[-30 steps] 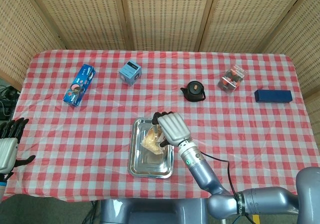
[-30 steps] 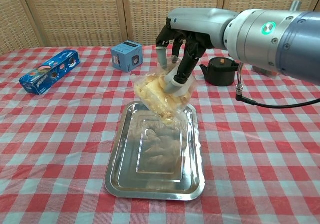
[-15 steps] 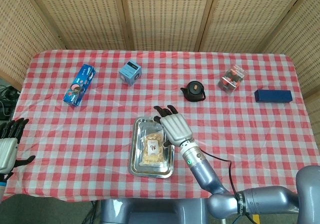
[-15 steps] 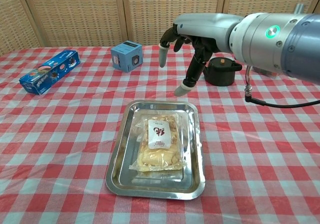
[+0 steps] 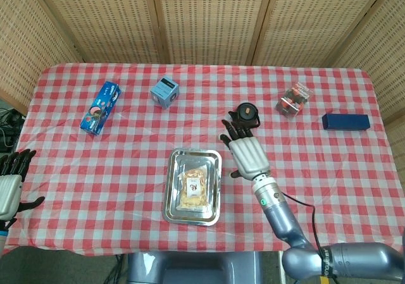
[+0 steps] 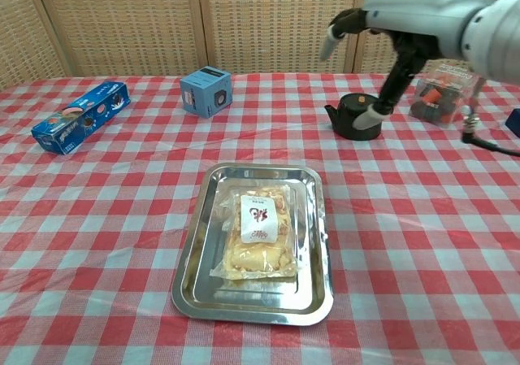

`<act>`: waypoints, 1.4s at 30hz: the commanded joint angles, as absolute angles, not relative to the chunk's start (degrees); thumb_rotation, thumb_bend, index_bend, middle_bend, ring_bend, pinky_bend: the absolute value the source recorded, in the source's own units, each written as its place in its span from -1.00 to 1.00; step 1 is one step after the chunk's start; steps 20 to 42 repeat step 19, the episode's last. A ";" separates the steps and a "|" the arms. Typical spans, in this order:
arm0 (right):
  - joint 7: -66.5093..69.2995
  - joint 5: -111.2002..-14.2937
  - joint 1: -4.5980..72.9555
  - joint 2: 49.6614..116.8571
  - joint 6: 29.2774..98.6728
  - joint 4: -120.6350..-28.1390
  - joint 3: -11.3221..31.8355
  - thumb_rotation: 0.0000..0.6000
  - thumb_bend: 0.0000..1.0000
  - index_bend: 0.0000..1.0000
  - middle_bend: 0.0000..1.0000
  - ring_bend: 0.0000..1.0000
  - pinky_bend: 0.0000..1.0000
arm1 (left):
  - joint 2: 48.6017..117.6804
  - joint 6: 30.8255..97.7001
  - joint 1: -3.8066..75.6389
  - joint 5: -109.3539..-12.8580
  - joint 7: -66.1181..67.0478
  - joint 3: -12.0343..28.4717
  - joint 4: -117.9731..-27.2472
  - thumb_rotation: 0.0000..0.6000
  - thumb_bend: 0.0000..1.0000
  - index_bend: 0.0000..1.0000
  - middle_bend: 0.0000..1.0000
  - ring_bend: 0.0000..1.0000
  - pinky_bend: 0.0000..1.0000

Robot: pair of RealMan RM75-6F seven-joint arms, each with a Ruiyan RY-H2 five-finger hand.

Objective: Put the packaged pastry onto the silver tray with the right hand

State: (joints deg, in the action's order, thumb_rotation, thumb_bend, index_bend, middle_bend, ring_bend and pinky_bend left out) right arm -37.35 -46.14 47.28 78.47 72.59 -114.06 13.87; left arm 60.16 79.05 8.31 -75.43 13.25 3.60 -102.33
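Packaged pastry (image 6: 257, 235) lies flat inside the silver tray (image 6: 185, 280). My right hand (image 5: 245, 154) hovers beside it, fingers spread, empty; I'd retreat high, clear of the black teapot (image 5: 245, 116).

This looks like a staged robot test area rather than a lived-in room. Woven rattan screen panels (image 5: 209, 18) stand close behind a table under a red-and-white checked tablecloth (image 5: 329, 151). Loose cables (image 5: 6, 129) lie on the floor off the table's left edge.
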 commanded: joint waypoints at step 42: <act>-9.58 -74.36 18.71 68.97 89.70 -94.18 -4.85 1.00 -0.83 -1.00 -1.00 -1.00 -1.00 | 61.65 79.61 8.46 -79.13 13.53 2.37 -101.40 1.00 -0.92 -1.00 -1.00 -1.00 -1.00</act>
